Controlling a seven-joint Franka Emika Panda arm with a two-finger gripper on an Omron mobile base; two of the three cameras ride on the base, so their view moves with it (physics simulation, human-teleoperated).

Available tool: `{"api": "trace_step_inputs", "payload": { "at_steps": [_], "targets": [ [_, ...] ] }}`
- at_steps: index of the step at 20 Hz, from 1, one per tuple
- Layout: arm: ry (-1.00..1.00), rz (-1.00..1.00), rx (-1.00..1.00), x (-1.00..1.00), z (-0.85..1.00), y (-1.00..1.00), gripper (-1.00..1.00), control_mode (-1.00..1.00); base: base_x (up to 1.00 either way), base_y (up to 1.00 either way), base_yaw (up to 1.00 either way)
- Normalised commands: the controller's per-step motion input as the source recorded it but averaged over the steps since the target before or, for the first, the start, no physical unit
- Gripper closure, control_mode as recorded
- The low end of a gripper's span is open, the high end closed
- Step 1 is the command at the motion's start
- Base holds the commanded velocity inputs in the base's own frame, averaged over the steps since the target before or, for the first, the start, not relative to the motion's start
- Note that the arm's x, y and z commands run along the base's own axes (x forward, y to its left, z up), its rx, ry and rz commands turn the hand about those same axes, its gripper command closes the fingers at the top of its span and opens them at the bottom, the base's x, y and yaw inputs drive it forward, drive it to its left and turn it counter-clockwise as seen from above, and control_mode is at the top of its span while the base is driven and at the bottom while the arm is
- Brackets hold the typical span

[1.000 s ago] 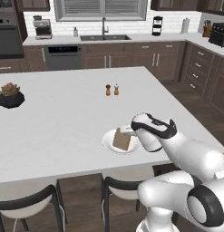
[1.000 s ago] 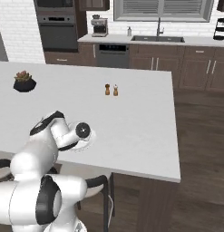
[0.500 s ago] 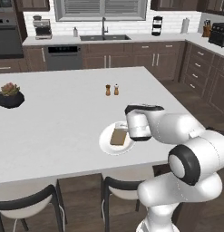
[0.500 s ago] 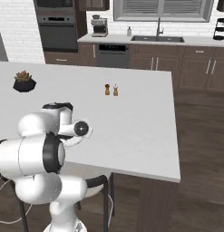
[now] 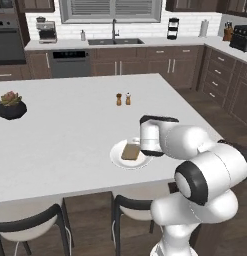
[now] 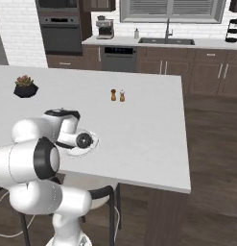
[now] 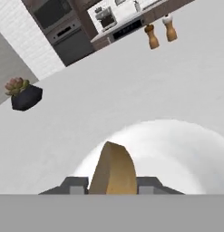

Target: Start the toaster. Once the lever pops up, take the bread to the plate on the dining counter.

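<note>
On the dining counter [image 5: 70, 140], the bread [image 5: 131, 150] lies on the white plate [image 5: 117, 155] near the front edge. This looks like the release step (toasting done, by my reading). The gripper [image 7: 112, 186] flanks the slice, but whether its tips still pinch it I cannot tell. Next: widen fully and lift straight off without dragging.
</note>
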Motion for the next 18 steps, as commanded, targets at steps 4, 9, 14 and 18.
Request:
{"api": "trace_step_inputs", "payload": {
  "at_steps": [4, 9, 14, 18],
  "targets": [
    [0.00, -0.12, -0.04, -0.05, 0.19, -0.24, -1.00, -1.00, 0.00, 0.00, 0.00],
    [0.07, -0.15, -0.05, 0.00, 0.29, -0.42, -1.00, -1.00, 0.00, 0.00, 0.00],
    [0.22, -0.14, -0.10, 0.00, 0.28, -0.37, -1.00, -1.00, 0.00, 0.00, 0.00],
    [0.32, -0.13, -0.08, 0.00, 0.46, -0.40, -1.00, -1.00, 0.00, 0.00, 0.00]
  ]
}}
